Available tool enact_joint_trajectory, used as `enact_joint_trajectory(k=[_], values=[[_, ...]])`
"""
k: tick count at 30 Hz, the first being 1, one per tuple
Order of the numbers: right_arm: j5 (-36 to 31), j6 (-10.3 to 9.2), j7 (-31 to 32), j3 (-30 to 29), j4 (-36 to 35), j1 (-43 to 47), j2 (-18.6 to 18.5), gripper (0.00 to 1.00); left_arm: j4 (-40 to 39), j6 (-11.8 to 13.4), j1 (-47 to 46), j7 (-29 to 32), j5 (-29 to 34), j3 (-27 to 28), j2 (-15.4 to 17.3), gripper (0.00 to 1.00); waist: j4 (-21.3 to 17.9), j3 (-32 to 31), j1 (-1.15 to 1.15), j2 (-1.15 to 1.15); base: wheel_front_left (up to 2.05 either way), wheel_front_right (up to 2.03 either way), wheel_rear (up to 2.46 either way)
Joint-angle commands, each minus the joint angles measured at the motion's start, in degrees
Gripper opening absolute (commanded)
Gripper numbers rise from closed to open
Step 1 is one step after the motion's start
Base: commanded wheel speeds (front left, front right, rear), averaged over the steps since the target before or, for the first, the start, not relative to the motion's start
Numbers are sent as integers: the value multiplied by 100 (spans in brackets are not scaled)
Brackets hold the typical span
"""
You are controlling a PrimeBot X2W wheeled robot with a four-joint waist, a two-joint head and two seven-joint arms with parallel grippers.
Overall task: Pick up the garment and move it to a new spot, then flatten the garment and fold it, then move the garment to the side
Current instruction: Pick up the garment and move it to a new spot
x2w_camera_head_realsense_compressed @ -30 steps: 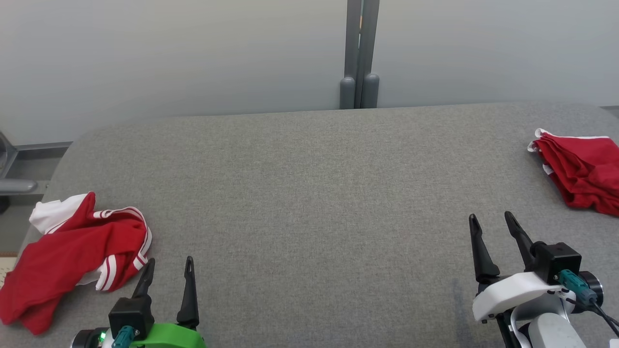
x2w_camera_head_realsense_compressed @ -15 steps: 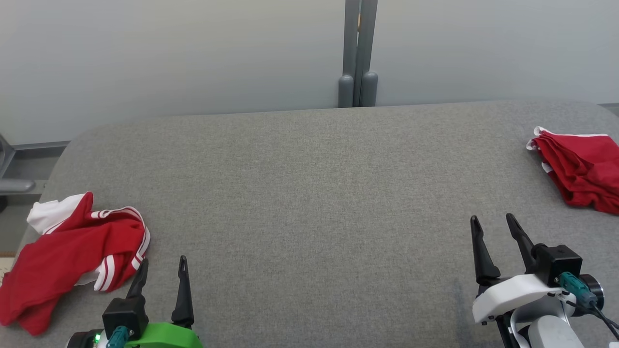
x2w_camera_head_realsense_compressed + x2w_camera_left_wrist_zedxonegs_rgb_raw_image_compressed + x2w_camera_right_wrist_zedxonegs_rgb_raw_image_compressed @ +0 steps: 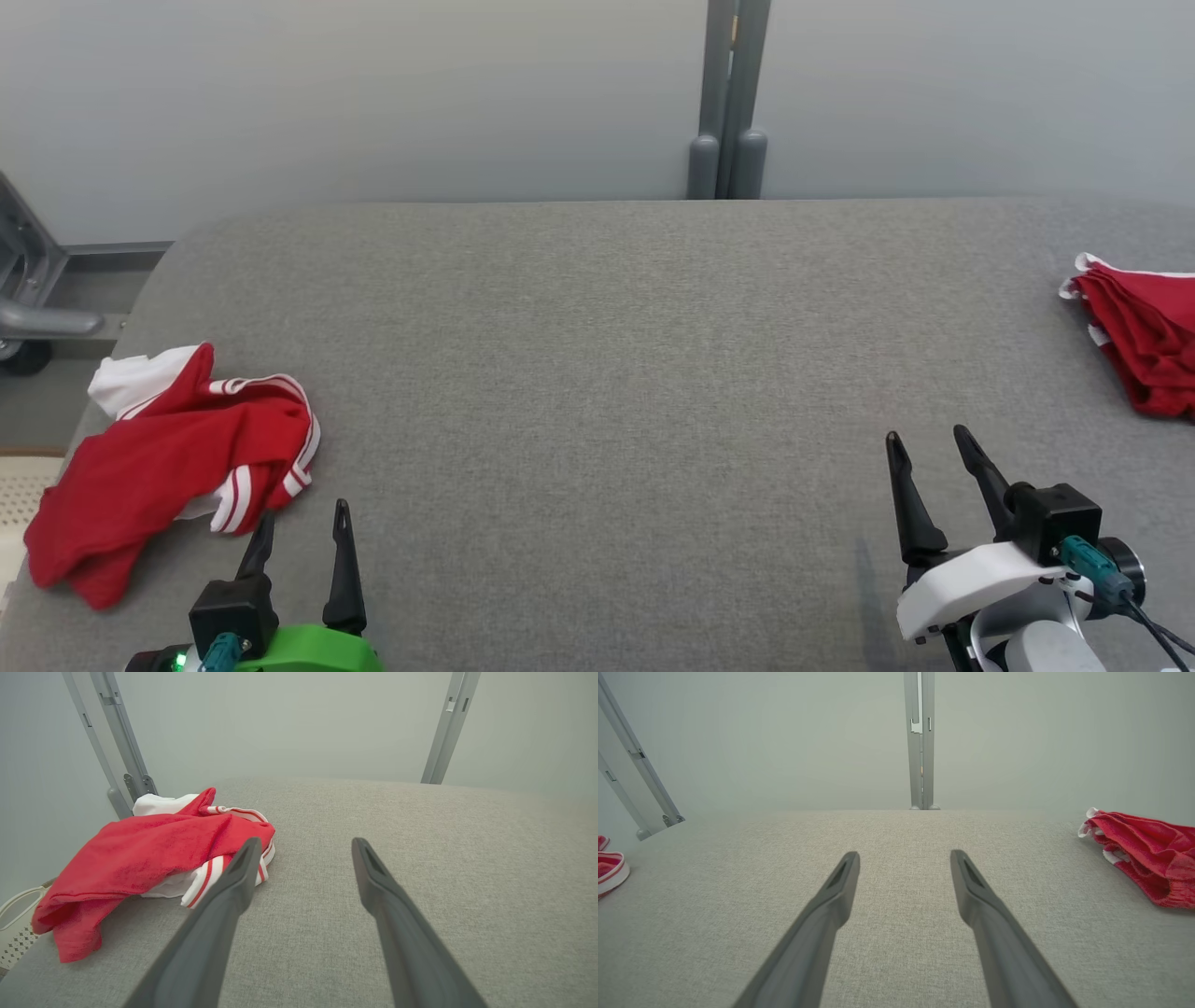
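Your view is swinging left, left end effector (image 3: 304, 510) nearing garment (image 3: 168, 467) | it and right end effector (image 3: 927, 433) are gaping, empty | garment is lying crumpled at tabletop (image 3: 597, 373) left edge | you're risking nudging it off.

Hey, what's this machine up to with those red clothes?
A two-armed robot is at a grey padded table, about to fold clothing. Its left hand and right hand are both open and hold nothing. A crumpled red-and-white garment lies close by the left hand, not yet picked up. Another red garment lies at the table's right side.
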Motion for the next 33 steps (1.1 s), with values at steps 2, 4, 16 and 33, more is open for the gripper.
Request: enact_joint_trajectory(k=[2,4,16,33], values=[[34,-7,-16,33,-11,47,-3,100,50,-30,36,-1,53,23,12,100,312,47,0,0,0,0,0],[62,-7,-16,68,-14,70,4,100,77,-56,61,-2,100,53,13,100,499,45,0,0,0,0,0],[95,-7,-16,369,-141,-70,46,100,34,-142,138,-1,226,446,21,100,1582,236,0,0,0,0,0],[79,-7,-16,768,-116,76,-4,100,128,-210,275,-2,-35,751,12,100,2366,152,0,0,0,0,0]])
